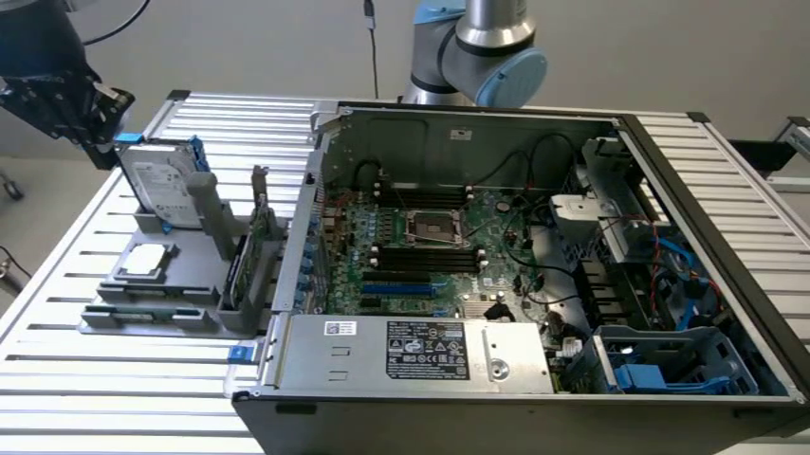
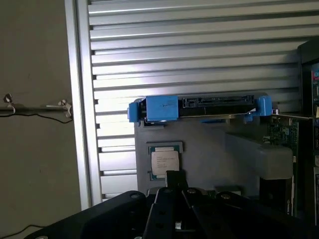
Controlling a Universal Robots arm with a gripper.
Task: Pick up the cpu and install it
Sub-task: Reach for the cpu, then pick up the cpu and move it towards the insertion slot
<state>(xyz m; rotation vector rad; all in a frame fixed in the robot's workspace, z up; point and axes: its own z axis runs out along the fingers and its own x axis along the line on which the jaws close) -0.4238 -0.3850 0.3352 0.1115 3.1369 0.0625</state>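
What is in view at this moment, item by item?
cpu: one, silver-grey, flat on the holder
hard drive: one, silver with a blue frame, upright in the holder behind the cpu
holder: one, grey, on the table at the exterior view's left of the case
case: one, dark, open, on the table
motherboard: one, green, inside the case
socket: one, dark, metal-framed, mid-motherboard
power supply: one, silver, at the case's near edge
table: one, silver, slatted
robot arm: one, silver and light blue, behind the case
gripper: one, black, shut, above the holder, cpu not in it
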